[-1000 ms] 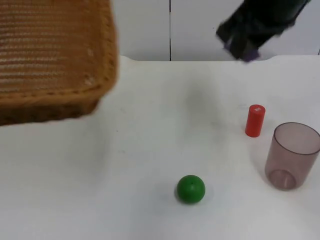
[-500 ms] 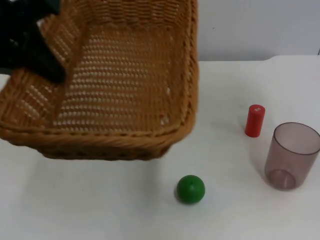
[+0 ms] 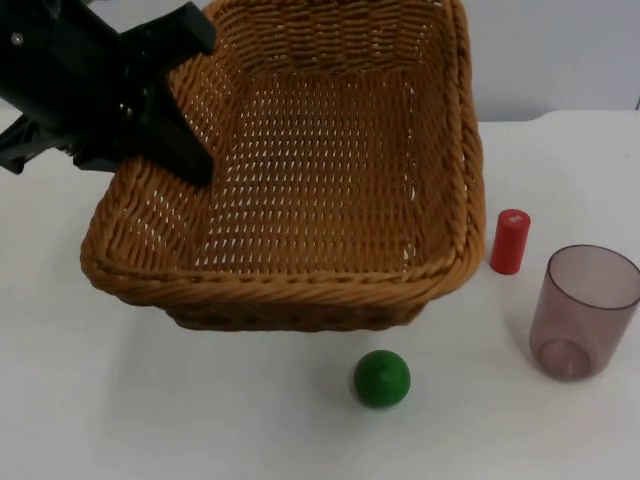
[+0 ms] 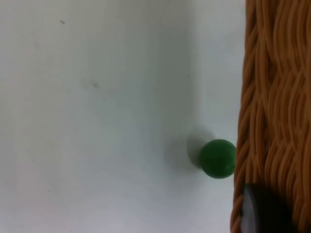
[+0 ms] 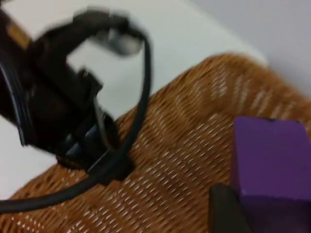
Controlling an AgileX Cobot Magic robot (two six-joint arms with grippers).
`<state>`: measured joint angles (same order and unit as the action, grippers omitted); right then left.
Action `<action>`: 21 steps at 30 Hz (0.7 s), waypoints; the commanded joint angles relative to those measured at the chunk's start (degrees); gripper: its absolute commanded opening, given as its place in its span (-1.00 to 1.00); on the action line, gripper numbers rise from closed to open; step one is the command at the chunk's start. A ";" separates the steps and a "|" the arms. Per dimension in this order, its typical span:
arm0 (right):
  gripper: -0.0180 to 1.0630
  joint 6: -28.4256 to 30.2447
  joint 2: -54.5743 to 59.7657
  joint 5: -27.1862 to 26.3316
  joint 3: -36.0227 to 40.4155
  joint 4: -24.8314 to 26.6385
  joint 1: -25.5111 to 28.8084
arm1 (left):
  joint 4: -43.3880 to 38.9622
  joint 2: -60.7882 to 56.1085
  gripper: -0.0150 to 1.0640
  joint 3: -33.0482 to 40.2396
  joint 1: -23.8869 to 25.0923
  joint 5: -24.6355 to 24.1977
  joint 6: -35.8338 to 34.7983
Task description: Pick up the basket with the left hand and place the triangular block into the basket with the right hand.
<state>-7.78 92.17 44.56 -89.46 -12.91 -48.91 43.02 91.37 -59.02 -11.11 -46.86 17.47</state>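
Left tool (image 3: 150,120) clamped on raised basket (image 3: 330,300) rim; right tool (image 5: 243,213) gripping purple block (image 5: 269,160) above it, release due.

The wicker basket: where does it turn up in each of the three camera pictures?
Top view: the basket is held by its rim by the left gripper, above the table.
Left wrist view: its woven wall, beside the green ball.
Right wrist view: its weave lies under the purple block.
Shared landmark: the green ball.
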 commanded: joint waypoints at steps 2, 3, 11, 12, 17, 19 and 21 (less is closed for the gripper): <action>-0.91 -0.31 3.78 -0.87 0.01 -0.49 -0.40 | 2.46 -0.44 -0.98 -0.09 -0.24 0.38 -0.33; -0.91 -0.31 5.01 -0.87 0.01 -0.79 -0.40 | 2.46 -0.44 -0.98 -0.09 -0.24 0.38 -0.33; -0.92 1.26 9.91 0.20 0.01 -2.14 -0.30 | 2.31 -0.44 -0.98 -0.09 -0.24 0.28 -0.33; -0.92 1.74 10.24 0.90 0.01 -1.97 -0.30 | 2.01 -0.44 -0.98 -0.09 -0.24 0.28 -0.33; -0.92 3.16 10.93 2.35 0.01 -1.81 -0.30 | 1.73 -0.44 -0.98 -0.09 -0.24 0.51 -0.33; -0.92 3.41 11.17 2.01 1.24 -1.81 -0.30 | 1.73 -0.44 -0.98 -0.09 -0.24 0.64 -0.33; -0.92 3.41 11.46 2.01 1.92 -1.81 -0.30 | 1.73 -0.44 -0.98 -0.09 -0.24 0.64 -0.33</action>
<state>-4.92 103.55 46.69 -88.03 -14.79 -48.96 43.12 91.37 -59.02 -11.11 -46.72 17.37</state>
